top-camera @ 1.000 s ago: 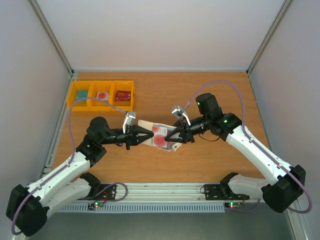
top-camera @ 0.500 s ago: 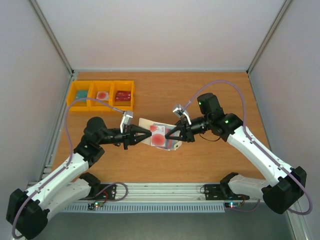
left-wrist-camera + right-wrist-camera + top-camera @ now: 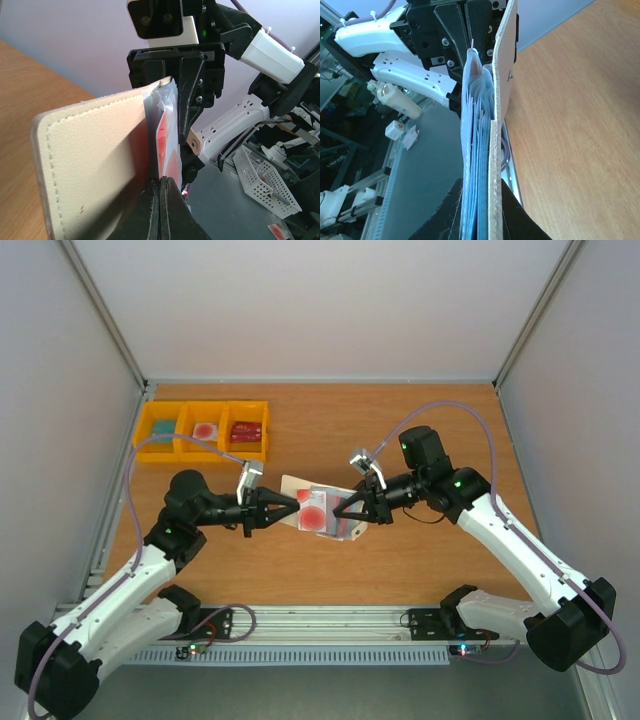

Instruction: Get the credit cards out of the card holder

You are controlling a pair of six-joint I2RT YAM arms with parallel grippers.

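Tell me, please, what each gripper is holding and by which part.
The left gripper pinches a card with red marks by its edge, the right gripper clamps the card holder's cover and pockets together at the opposite end.

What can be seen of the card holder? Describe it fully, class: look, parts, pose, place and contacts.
The card holder is a small folding wallet. Its cover is cream, stitched and leather-like, with a metal snap stud. Inside are pale blue clear pockets, and a card with red marks shows through one. It hangs between the arms, apparently lifted off the table. The left gripper pinches the edge of the card and the right gripper the far end of the holder.
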